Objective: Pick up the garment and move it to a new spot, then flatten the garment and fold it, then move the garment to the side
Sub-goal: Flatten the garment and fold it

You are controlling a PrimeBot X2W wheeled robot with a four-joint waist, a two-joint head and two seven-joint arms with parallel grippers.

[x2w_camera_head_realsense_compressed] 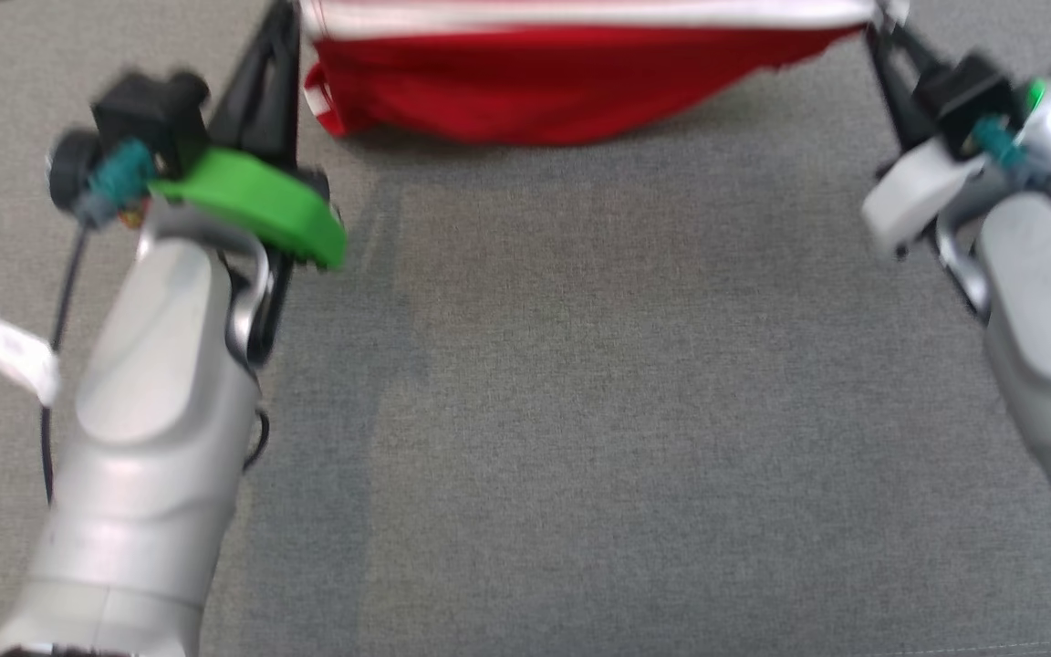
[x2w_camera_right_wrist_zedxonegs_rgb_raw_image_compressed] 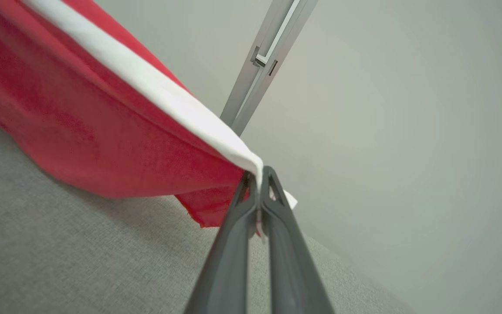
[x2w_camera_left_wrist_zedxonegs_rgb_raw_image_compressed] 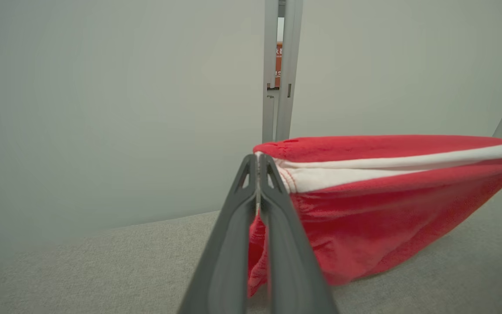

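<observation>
The red garment [x2w_camera_head_realsense_compressed: 562, 82] hangs at twelve o'clock, stretched taut. The left gripper [x2w_camera_left_wrist_zedxonegs_rgb_raw_image_compressed: 258, 159] and right gripper [x2w_camera_right_wrist_zedxonegs_rgb_raw_image_compressed: 259, 172] are each clamped on a white-banded corner, and its belly sags onto the grey surface [x2w_camera_head_realsense_compressed: 580, 411]. Likely the moving step — next, lay it down flat without bunching.

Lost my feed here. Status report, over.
Left gripper, right gripper shut on garment corners. Garment stretched between, middle sagging to grey surface. Nothing in the way.

**Clamped and stretched taut**

Pinching the white-banded edge of the red garment [x2w_camera_left_wrist_zedxonegs_rgb_raw_image_compressed: 386, 209] with the left gripper [x2w_camera_left_wrist_zedxonegs_rgb_raw_image_compressed: 258, 161], pressed shut on the cloth. Stretched away to the right, sagging onto the grey fabric surface [x2w_camera_left_wrist_zedxonegs_rgb_raw_image_compressed: 103, 270]. Beyond, pale wall panels [x2w_camera_left_wrist_zedxonegs_rgb_raw_image_compressed: 103, 109] either side of a metal post [x2w_camera_left_wrist_zedxonegs_rgb_raw_image_compressed: 270, 65]
</observation>
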